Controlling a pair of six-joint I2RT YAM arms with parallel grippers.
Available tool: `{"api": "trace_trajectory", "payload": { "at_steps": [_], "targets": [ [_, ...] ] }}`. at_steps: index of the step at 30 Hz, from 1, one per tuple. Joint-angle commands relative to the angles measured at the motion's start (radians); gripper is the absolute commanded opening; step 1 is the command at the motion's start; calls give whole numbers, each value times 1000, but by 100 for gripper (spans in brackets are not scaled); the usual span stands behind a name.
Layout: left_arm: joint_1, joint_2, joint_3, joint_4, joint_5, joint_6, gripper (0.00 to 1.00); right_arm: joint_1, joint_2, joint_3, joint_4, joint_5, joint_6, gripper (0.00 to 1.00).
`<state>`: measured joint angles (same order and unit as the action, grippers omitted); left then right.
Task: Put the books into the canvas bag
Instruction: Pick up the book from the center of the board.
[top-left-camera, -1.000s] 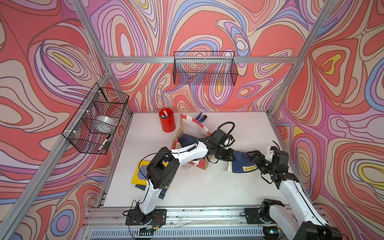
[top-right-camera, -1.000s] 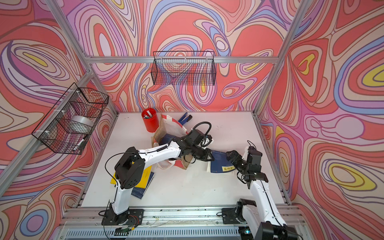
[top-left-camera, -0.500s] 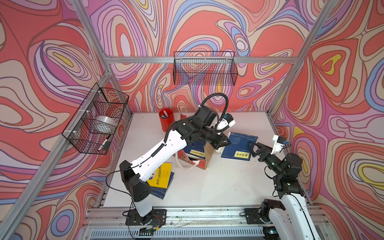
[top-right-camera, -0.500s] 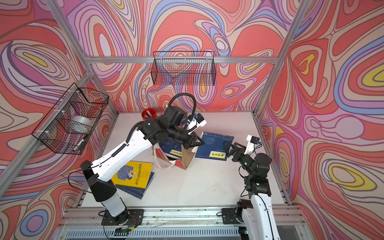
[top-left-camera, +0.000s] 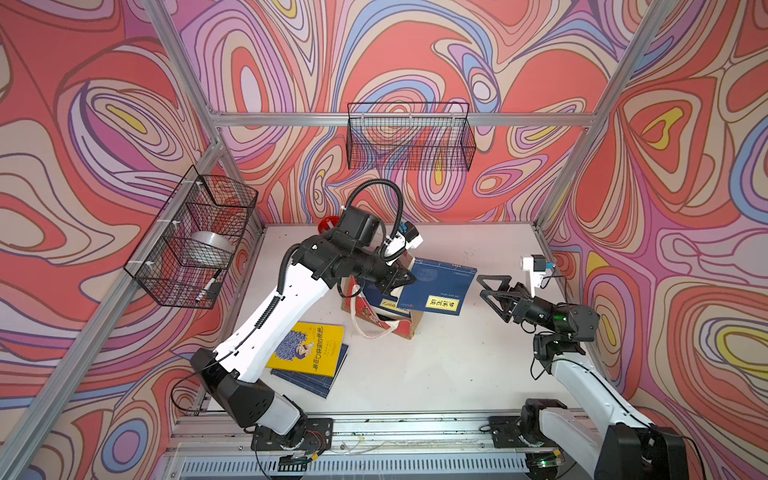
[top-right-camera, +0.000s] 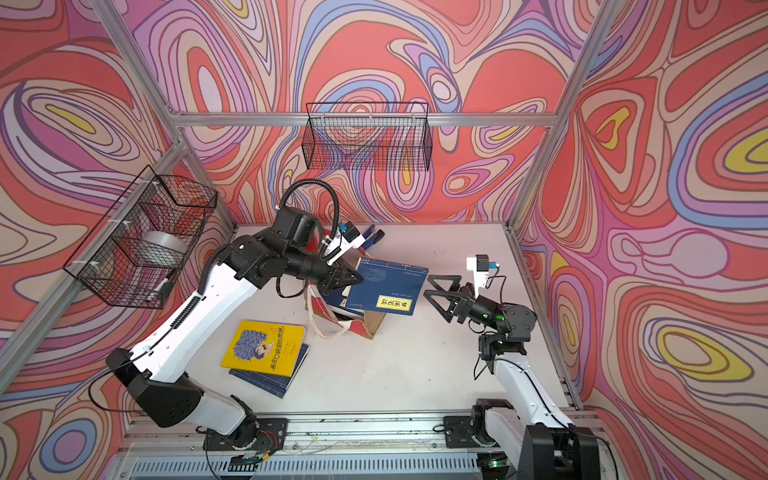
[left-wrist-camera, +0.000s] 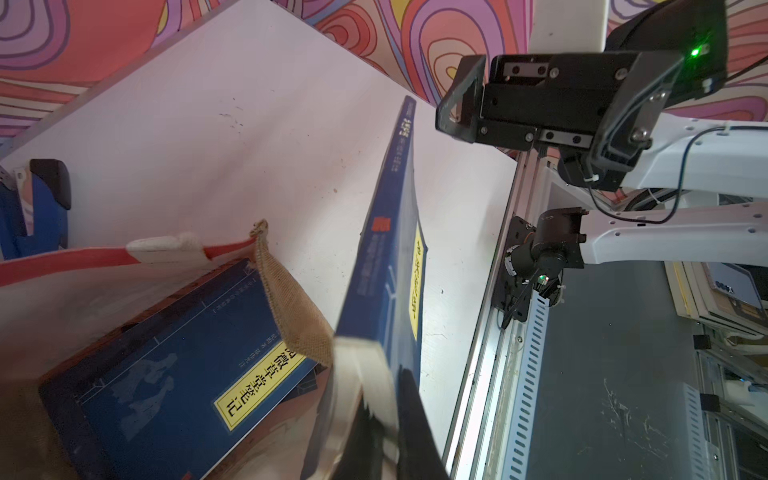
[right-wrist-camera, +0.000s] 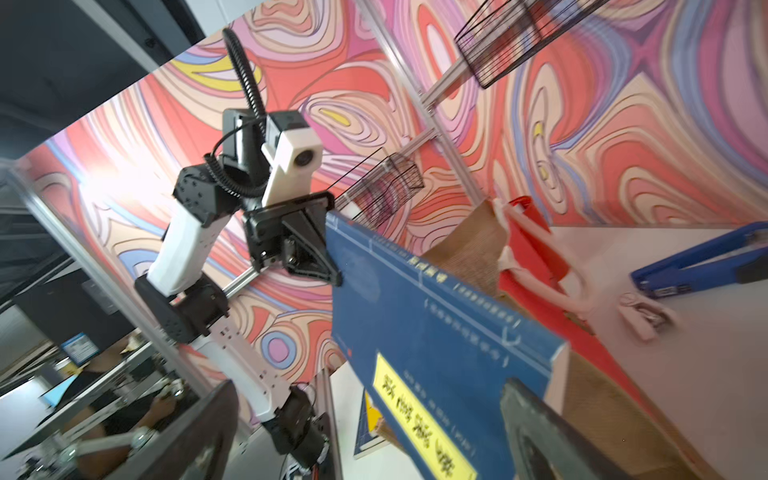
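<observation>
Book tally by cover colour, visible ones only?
Navy: 3 (held book in left gripper; bagged book in canvas bag; bottom book under the yellow one)
Yellow: 1 (yellow book)
Total: 4

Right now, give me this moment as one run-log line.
left gripper: shut on navy book, partly over canvas bag | right gripper: open, empty | yellow book: outside bag

White table (top-left-camera: 457, 365) — canvas bag (top-left-camera: 409, 326), stacked books (top-left-camera: 309, 349).
</observation>
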<state>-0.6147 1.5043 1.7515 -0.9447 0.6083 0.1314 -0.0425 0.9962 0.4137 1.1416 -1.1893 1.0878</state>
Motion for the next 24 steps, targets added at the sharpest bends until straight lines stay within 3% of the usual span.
{"api": "trace_trajectory", "payload": {
  "at_steps": [1, 9, 13, 20, 24],
  "targets": [
    [-2, -47, -13, 21, 105, 54, 0, 17, -19, -9, 93, -26, 14, 98],
    [0, -72, -2, -28, 203, 91, 0, 62, -215, 135, -772, 109, -573, 98],
    [0, -82, 4, -25, 227, 91, 0, 62, -193, 146, -781, 111, -571, 98],
    [4, -101, 25, -57, 206, 106, 0, 62, -222, 163, -913, 227, -672, 98],
    [6, -110, 19, -45, 221, 103, 0, 62, -191, 152, -822, 144, -617, 98]
  ]
}}
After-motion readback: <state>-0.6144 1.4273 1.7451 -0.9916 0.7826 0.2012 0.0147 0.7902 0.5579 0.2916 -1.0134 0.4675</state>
